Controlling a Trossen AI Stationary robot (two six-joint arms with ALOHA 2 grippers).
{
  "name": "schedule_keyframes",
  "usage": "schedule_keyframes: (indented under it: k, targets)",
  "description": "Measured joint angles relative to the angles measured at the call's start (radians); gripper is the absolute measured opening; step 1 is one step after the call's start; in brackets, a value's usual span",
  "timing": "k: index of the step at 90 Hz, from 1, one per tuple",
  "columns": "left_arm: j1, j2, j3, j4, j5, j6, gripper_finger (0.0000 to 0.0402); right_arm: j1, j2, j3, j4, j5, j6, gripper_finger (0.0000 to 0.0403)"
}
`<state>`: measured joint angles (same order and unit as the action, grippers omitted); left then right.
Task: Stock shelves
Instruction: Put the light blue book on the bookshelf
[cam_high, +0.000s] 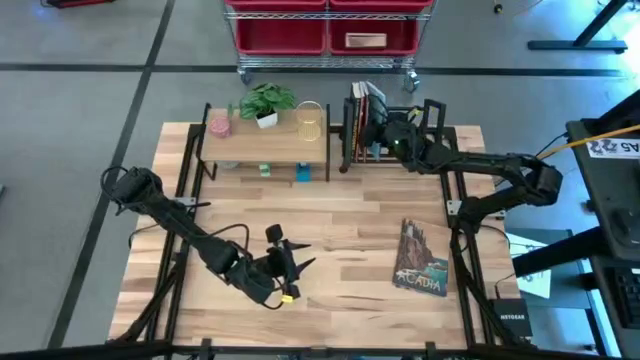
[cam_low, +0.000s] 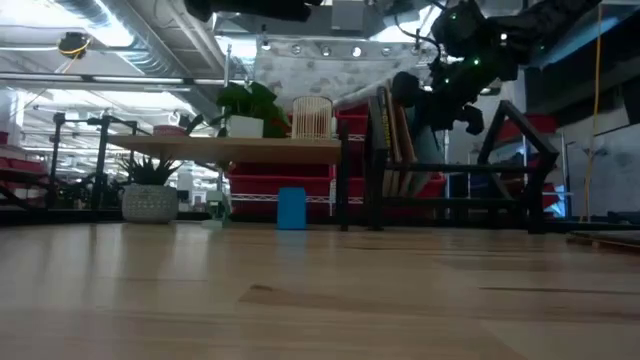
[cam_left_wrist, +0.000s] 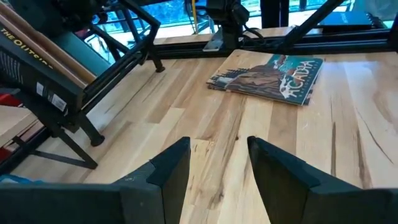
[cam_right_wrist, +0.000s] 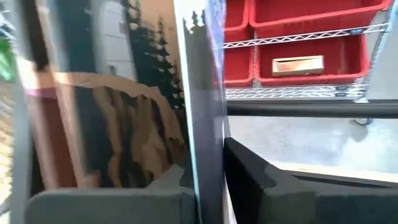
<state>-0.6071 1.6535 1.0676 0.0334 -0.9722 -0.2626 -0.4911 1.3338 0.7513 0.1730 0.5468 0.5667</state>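
Note:
The black book rack (cam_high: 400, 135) stands at the far right of the table with several books (cam_high: 365, 120) upright in it. My right gripper (cam_high: 388, 130) reaches into it and is shut on one book (cam_right_wrist: 124, 106). Left of the rack is the wood-topped shelf (cam_high: 265, 145), which carries a potted plant (cam_high: 267, 102). Another book (cam_high: 421, 259), with a picture cover, lies flat on the table at the near right. My left gripper (cam_high: 290, 268) hovers open over the near middle of the table, with nothing between its fingers (cam_left_wrist: 171, 168). My right gripper pinches the book's thin edge (cam_right_wrist: 204, 118) between its two fingers, one on each cover. The fingers come from the table's right side, slanting a little downward. The book stands upright in the rack beside the other books (cam_low: 392, 140).
A wheeled metal cart with red bins (cam_high: 325, 35) stands beyond the table's far edge. A small blue object (cam_high: 303, 172) sits under the wood shelf, and a pale planter (cam_low: 150, 203) shows at the left. Bare tabletop lies between my left gripper and the flat book.

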Motion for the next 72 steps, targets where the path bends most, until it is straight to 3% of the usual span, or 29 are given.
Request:
schedule_keyframes:
  k: [33, 72]
  targets:
    - [0.000, 0.000, 0.000, 0.000, 0.000, -0.005, 0.0153, 0.000, -0.029, 0.000, -0.003, -0.091, 0.000, 0.0037]
    - [0.000, 0.000, 0.000, 0.000, 0.000, -0.004, 0.0153, 0.000, -0.027, 0.001, -0.036, -0.026, -0.003, 0.0037]
